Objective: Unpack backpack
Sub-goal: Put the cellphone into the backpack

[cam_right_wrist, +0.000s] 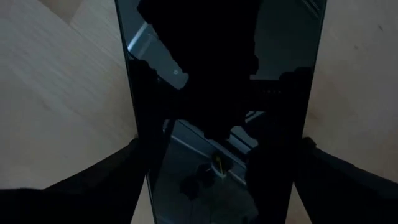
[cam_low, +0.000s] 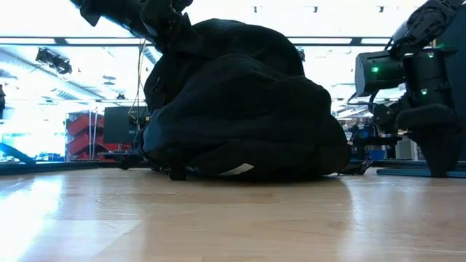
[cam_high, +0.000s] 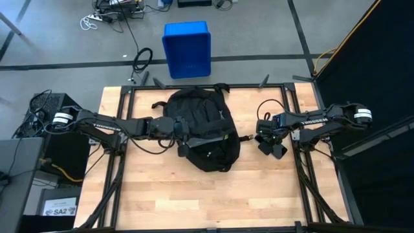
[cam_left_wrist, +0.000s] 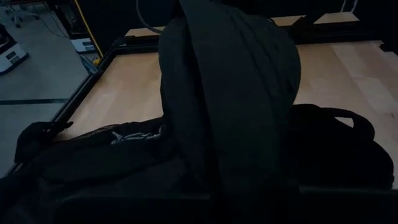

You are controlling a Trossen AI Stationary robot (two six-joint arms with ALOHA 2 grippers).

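Wooden table (cam_high: 162, 194) bears the black backpack (cam_high: 202, 133) at its centre. Left gripper (cam_high: 183, 134), clenched on backpack fabric, presses its left side. Right gripper (cam_high: 272, 147), closed on a black phone, hovers over the table's right half.

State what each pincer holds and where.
Left pincer is shut on the backpack, at fabric on its left side. Right pincer is closed on a black phone.
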